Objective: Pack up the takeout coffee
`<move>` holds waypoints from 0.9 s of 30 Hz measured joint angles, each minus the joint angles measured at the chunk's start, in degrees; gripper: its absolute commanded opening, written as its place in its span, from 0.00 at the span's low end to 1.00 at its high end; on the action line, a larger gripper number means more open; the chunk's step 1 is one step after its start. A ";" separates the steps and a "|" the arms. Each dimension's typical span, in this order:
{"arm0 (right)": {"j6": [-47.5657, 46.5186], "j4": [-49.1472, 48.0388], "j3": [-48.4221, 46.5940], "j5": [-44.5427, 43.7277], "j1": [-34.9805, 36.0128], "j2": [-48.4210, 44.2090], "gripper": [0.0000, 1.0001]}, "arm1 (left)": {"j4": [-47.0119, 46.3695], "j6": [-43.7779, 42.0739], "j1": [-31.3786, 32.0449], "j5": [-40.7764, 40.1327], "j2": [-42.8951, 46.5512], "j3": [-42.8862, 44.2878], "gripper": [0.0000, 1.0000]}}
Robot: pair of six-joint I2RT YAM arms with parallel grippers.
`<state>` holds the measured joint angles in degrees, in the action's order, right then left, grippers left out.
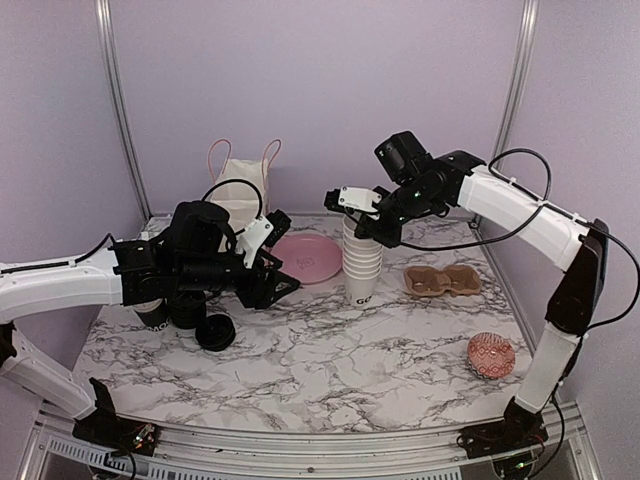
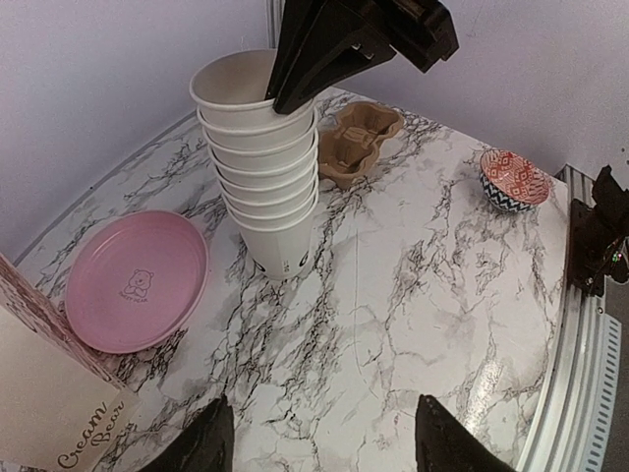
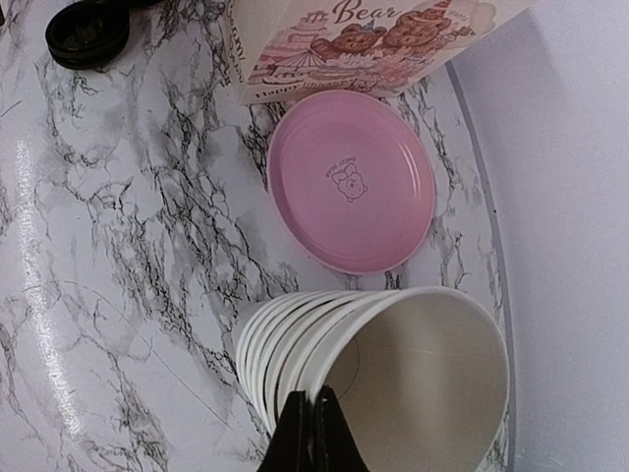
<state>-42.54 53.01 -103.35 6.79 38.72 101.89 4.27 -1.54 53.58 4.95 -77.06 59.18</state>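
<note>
Pinching the top cup at its rim

My right gripper (image 3: 315, 398) has its two fingers pressed together on the rim of the top cup (image 3: 423, 383), with one finger inside the wall and one outside. This cup sits in the stack of white paper cups (image 2: 265, 187) directly under the gripper. The stack stands upright on the marble table (image 2: 413, 295), and the lowest cup carries black lettering near the base. None of these cups has a lid.

Just beyond my right fingertips lies the pink plate (image 3: 352, 180), flat on the table and close beside the stack. Behind the plate stands the paper bag (image 3: 364, 39) with the bear print.

My left gripper (image 2: 319, 447) is spread wide and holds nothing; it hangs above bare marble. Ahead of it is the stack, and the plate is ahead to its left. Farther beyond the stack I see the cardboard cup carrier (image 2: 359, 143), and to the right of it the patterned bowl (image 2: 516, 179).

A pile of black lids (image 1: 215, 332) lies beneath my left wrist. Under the left arm stands one more white cup (image 1: 155, 320) with lettering, mostly hidden, so I cannot tell if it has a lid.
</note>
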 measured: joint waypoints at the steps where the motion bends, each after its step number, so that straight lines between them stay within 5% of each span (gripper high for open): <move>1: 0.13 -0.02 0.00 -0.20 -0.02 0.00 0.00 | 0.00 0.02 0.00 0.00 0.00 0.00 0.63; 27: 2.03 -1.07 -4.76 -1.51 -4.52 -1.05 0.00 | 0.02 -0.02 0.00 0.04 0.00 0.00 0.64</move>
<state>-40.51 51.94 -108.12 5.28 34.20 100.84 4.29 -1.56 53.58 4.99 -77.06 59.18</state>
